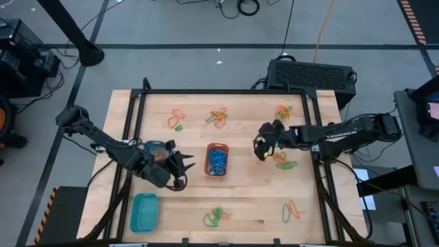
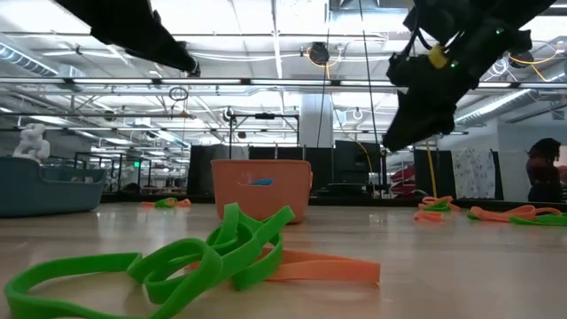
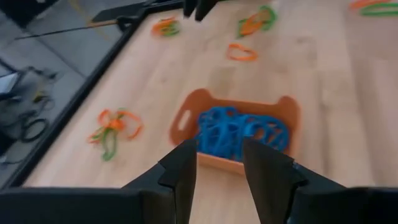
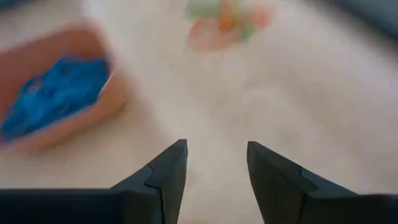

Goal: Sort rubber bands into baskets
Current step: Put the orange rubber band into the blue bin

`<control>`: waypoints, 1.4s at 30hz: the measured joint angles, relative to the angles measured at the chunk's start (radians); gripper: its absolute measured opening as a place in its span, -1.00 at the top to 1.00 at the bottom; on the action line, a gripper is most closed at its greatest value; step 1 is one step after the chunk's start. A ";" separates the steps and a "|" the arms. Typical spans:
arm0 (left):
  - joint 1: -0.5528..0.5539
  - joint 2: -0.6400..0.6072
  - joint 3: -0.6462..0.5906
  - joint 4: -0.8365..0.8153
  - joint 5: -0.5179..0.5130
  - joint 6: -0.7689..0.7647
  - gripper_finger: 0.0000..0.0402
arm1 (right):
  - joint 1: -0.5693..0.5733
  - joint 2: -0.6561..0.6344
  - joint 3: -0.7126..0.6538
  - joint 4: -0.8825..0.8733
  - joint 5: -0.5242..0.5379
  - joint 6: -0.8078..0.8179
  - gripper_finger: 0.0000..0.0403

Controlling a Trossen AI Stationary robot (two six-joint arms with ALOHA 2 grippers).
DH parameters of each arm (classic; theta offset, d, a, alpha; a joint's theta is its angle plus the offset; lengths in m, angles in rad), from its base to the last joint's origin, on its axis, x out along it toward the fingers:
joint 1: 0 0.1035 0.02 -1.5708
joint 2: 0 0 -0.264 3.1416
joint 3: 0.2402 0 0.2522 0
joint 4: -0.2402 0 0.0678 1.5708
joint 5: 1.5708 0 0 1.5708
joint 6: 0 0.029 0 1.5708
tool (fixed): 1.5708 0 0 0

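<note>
A wooden worktop (image 1: pixel 240 206) in a big workshop hall, with both arms hanging over its middle part.

Near the front edge lie a green and orange bunch of bands (image 1: pixel 215 217) and another bunch (image 1: pixel 291 210), and the teal basket (image 1: pixel 145 211) sits by the front left corner. At the middle of the worktop is the orange basket (image 1: pixel 217 159), full of blue bands (image 3: pixel 239 130). The left gripper (image 1: pixel 180 167) hovers just left of it, fingers apart and holding nothing; a second teal basket (image 1: pixel 158 149) is partly hidden under this arm. The right gripper (image 1: pixel 262 149) hangs above the worktop right of the orange basket, also released and empty, with loose bands (image 1: pixel 284 163) just beside it. More bunches (image 1: pixel 219 115) lie along the back edge.
</note>
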 joint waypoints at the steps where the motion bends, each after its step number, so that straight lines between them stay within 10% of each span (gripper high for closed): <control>1: 0.000 0.000 0.000 0.010 0.024 0.005 0.32 | -0.009 0.001 0.000 -0.008 -0.067 0.001 0.21; 9: -0.002 0.023 0.000 0.073 0.102 0.004 0.32 | 0.060 0.011 0.000 -0.053 -0.350 0.098 0.21; 42: 0.002 0.244 0.000 0.489 0.339 0.206 0.32 | 0.520 0.016 0.000 -0.006 -0.339 0.441 0.21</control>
